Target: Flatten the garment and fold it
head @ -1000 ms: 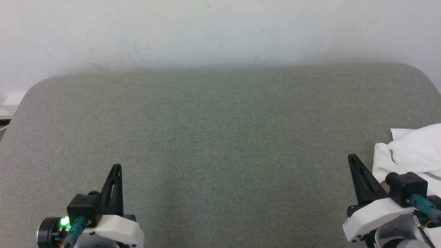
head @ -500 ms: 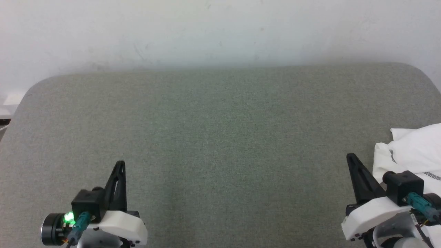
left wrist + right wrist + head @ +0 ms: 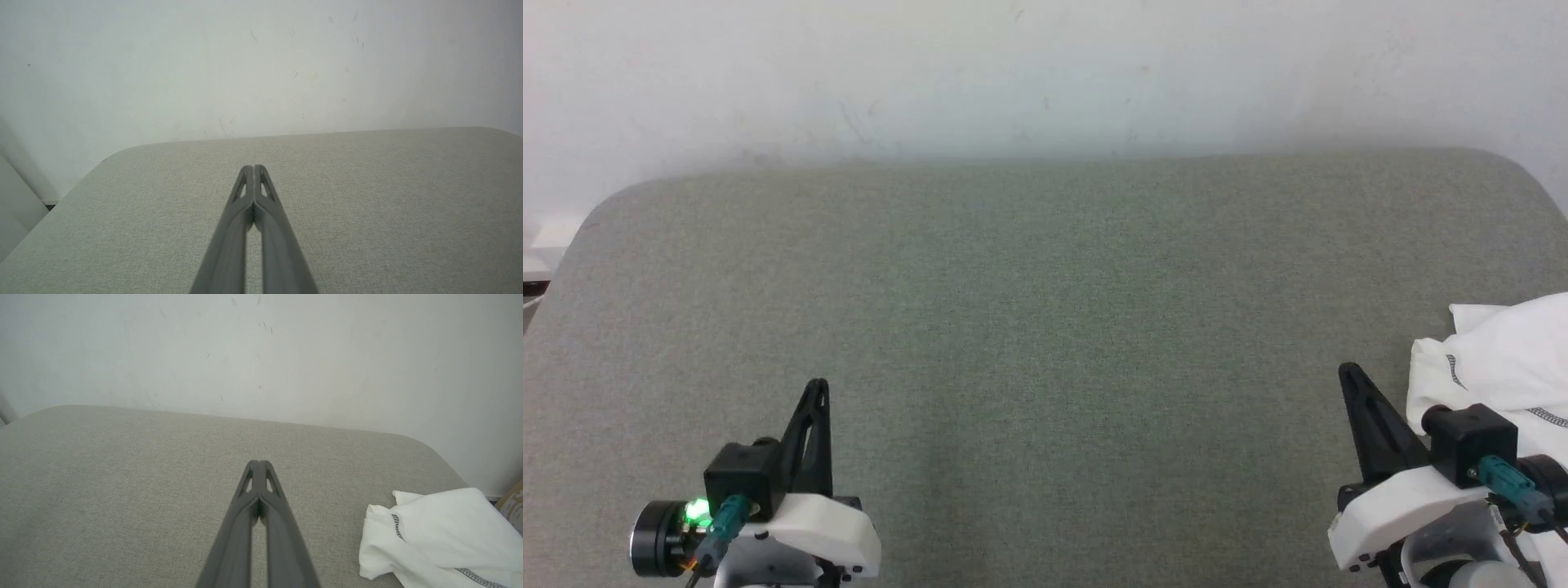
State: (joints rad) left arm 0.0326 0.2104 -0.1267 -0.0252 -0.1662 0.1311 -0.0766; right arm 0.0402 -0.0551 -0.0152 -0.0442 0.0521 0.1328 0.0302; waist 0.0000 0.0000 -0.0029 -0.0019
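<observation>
The garment (image 3: 1503, 359) is a crumpled white shirt with dark zigzag seam stitching, lying bunched at the right edge of the grey-green padded table (image 3: 1045, 310); it runs out of the head view. The right wrist view has the garment (image 3: 441, 539) at its lower right. My right gripper (image 3: 1349, 374) is shut with nothing in it, hovering just left of the garment, apart from it. My left gripper (image 3: 818, 385) is shut and empty at the lower left, far from the cloth. Each wrist view shows its own tips pressed together: left gripper (image 3: 254, 167), right gripper (image 3: 258, 462).
A pale wall (image 3: 1045, 73) rises right behind the table's rounded far edge. The table's left corner (image 3: 584, 229) drops off beside a white ledge. A brownish object (image 3: 510, 506) peeks past the table's right corner.
My left gripper has crept a little forward and to the right. My right gripper has shifted slightly left. The garment has not moved.
</observation>
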